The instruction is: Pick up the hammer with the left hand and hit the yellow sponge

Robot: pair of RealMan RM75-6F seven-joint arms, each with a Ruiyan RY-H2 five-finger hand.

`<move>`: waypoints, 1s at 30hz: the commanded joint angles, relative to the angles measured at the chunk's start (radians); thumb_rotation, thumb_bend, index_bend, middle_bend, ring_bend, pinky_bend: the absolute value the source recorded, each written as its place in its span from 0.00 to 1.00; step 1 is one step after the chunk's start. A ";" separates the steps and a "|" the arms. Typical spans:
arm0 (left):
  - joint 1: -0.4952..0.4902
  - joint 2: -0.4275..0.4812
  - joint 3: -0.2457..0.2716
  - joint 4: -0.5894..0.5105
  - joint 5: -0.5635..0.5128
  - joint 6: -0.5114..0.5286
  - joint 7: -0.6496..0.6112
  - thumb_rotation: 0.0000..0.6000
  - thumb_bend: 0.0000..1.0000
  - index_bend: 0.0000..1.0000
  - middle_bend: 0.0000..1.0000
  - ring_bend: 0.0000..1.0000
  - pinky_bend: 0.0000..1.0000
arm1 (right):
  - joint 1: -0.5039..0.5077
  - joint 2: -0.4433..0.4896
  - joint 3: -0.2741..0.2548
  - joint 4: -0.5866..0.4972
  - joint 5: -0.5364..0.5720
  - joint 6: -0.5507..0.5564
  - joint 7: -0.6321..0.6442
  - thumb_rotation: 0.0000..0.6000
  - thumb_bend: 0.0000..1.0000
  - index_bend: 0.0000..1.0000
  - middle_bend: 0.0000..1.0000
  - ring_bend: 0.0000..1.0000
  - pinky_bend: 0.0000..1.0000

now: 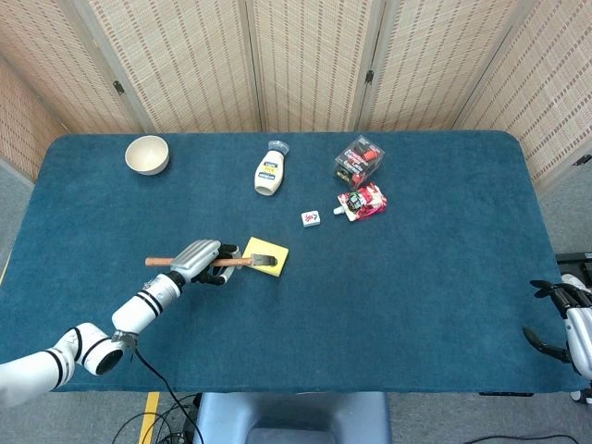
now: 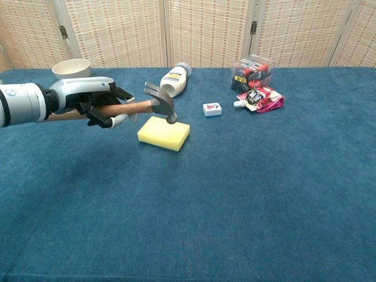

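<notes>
One hammer [image 2: 138,106] is sitting in my left robot hand [image 2: 97,101], which is gripping its wooden handle; its steel head is hanging directly over the yellow sponge [image 2: 164,133] lying on the blue counter [image 2: 247,194]. My right robot hand [image 1: 566,324] is held above the counter's right edge, fingers spread, grasping nothing.

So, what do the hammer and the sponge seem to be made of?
The hammer in the left hand: its handle looks like reddish-brown wood, its head like dull grey metal with a faint sheen. The sponge: a matte yellow block, probably soft foam, though softness cannot be seen.
</notes>
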 commanded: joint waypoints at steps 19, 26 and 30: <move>-0.082 0.052 0.022 0.051 -0.079 -0.266 -0.176 1.00 0.72 0.77 0.84 0.72 0.86 | 0.006 -0.008 0.000 0.010 0.005 -0.019 0.004 1.00 0.13 0.25 0.39 0.23 0.27; -0.092 0.017 0.013 0.106 -0.105 -0.306 -0.200 1.00 0.72 0.77 0.84 0.72 0.86 | -0.001 -0.005 0.002 0.006 0.006 -0.005 0.006 1.00 0.13 0.25 0.39 0.23 0.27; -0.072 0.071 -0.005 0.055 -0.089 -0.284 -0.258 1.00 0.72 0.77 0.84 0.72 0.87 | -0.001 -0.005 0.002 0.008 0.004 -0.006 0.009 1.00 0.13 0.26 0.39 0.23 0.27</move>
